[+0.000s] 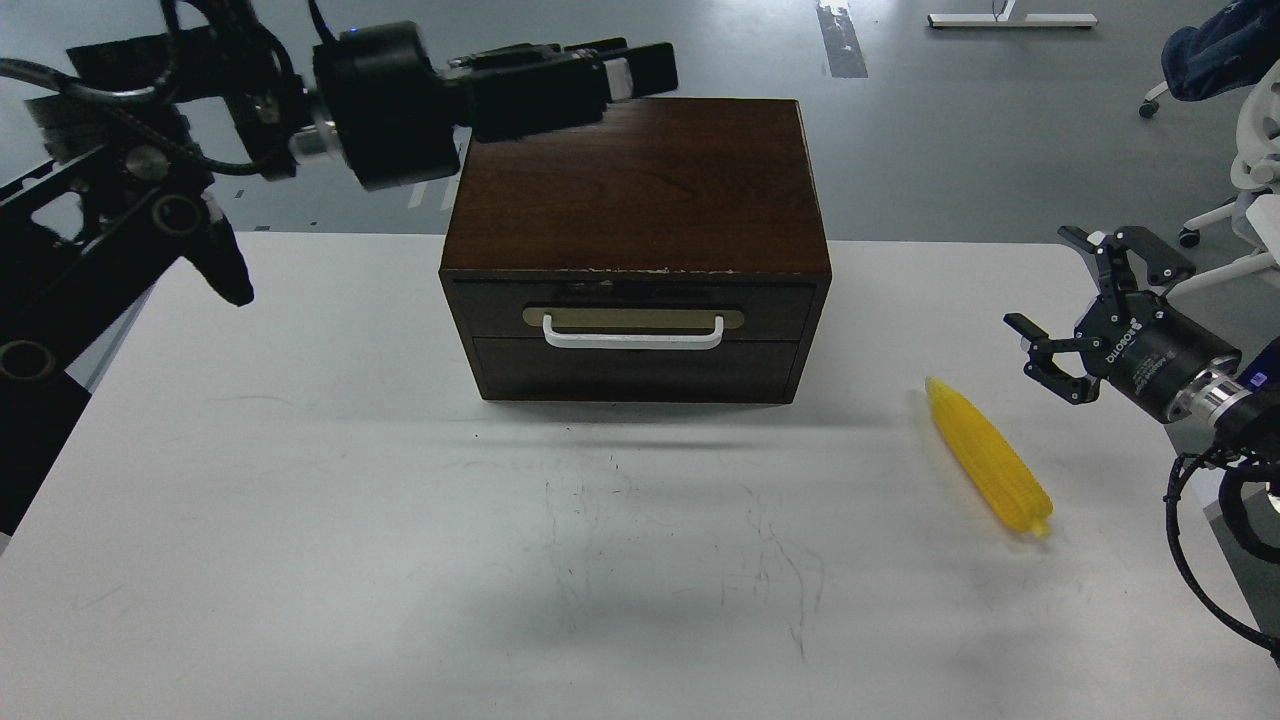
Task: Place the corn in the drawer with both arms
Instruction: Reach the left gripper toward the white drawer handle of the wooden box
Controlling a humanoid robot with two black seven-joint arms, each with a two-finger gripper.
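Observation:
The yellow corn lies on the white table, right of the dark wooden box. The drawer in the box front is closed, with a white bar handle. My right gripper is open and empty, hovering up and right of the corn, apart from it. My left gripper is raised high and points right over the box's back left corner. It is seen side-on and blurred, so its fingers cannot be told apart.
A second drawer front sits below the first. White office chairs stand on the grey floor at the far right. The table's left edge runs beside my left arm.

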